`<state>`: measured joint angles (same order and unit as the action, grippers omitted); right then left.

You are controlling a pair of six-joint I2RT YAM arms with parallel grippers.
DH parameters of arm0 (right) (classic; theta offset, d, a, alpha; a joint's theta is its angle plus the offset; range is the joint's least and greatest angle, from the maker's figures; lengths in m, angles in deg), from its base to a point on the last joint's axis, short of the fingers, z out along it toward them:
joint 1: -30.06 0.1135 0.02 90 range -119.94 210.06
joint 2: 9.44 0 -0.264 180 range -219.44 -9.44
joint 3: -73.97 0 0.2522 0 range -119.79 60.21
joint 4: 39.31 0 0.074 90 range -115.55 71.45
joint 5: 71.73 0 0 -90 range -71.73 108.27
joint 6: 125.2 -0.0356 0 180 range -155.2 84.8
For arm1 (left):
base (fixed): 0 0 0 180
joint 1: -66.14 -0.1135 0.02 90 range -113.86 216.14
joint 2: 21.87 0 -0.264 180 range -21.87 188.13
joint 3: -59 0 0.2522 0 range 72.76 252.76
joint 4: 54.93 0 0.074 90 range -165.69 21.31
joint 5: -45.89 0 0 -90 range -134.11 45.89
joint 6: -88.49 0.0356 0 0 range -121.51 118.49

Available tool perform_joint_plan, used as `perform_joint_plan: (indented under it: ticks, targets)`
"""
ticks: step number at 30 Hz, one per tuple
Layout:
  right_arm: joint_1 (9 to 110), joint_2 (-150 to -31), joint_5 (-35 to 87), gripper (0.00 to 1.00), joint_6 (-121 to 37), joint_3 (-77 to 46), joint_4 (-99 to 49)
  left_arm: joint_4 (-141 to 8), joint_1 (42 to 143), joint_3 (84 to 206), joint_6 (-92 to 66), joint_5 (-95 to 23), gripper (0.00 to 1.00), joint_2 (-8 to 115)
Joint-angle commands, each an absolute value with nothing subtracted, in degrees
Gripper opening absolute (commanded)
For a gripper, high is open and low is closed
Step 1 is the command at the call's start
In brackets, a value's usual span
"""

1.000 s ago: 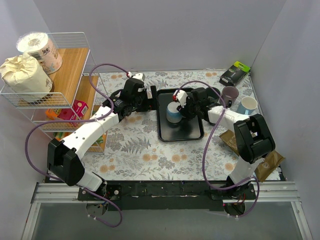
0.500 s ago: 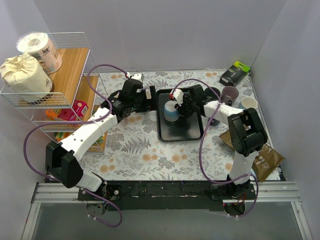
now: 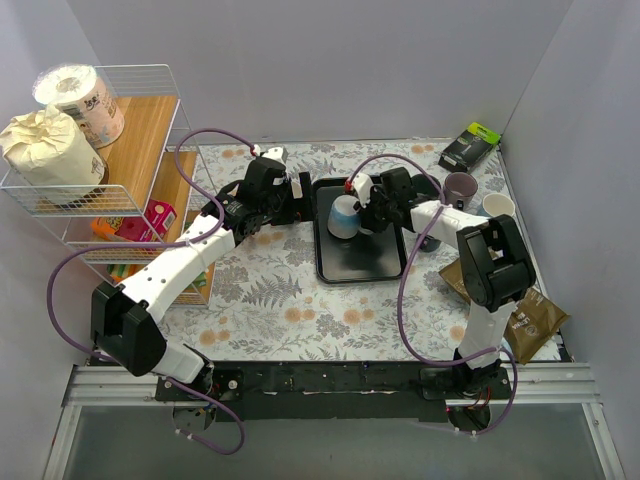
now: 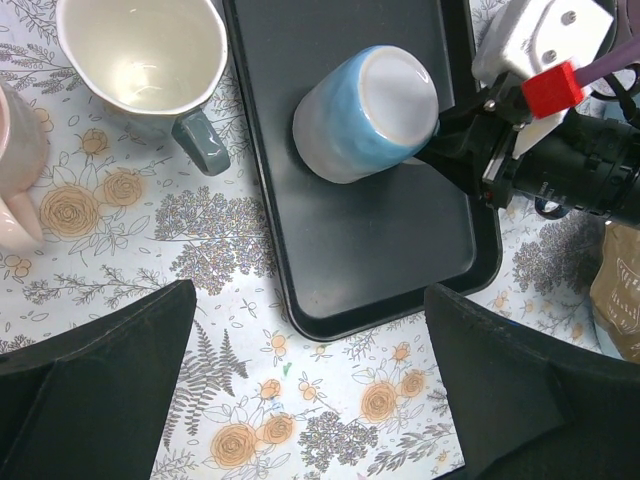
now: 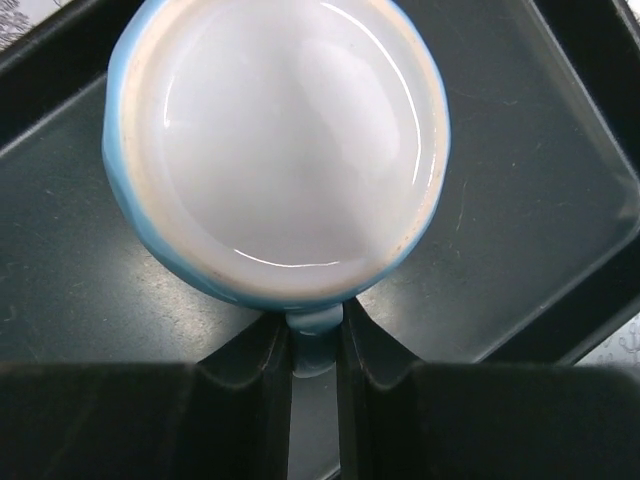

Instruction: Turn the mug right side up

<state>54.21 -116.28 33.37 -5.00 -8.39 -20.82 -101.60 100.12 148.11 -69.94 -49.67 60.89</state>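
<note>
The blue and white mug (image 3: 342, 216) leans tilted on the black tray (image 3: 365, 265), with its white round end up and toward my right arm. My right gripper (image 3: 364, 217) is shut on the mug's handle. The right wrist view shows the handle (image 5: 316, 318) pinched between my fingers (image 5: 250, 375), with the mug's white face (image 5: 280, 140) filling the view above. My left gripper (image 4: 310, 390) is open and empty over the flowered tablecloth just left of the tray (image 4: 400, 250). From there I see the mug (image 4: 365, 112) and the right gripper (image 4: 470, 160) beside it.
A white mug with a grey handle (image 4: 140, 50) and a pink mug (image 4: 15, 150) stand upright left of the tray. A purple mug (image 3: 460, 186), a light blue cup (image 3: 497, 208), a black box (image 3: 470, 146) and brown packets (image 3: 535, 320) are at the right. A wire shelf (image 3: 120, 190) stands at the left.
My right gripper has turned at the wrist and tipped the mug from standing upside down to leaning. The left arm has barely moved.
</note>
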Motion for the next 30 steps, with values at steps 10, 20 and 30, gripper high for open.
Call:
perform_joint_plan:
  ticks: [10,20,30]
  targets:
    - [50.63,-102.70,51.83,0.01,-46.39,-5.99,-36.43,-89.37,100.15,140.53,-69.90,-45.26,0.98,50.91]
    - [51.42,-89.88,51.77,0.01,-75.96,-4.04,-53.76,-66.69,100.24,128.84,-74.36,-22.76,0.98,43.34]
    - [52.12,-82.65,49.39,0.01,-97.23,-3.07,-60.08,-46.73,100.86,128.21,-81.48,-16.52,0.97,46.06]
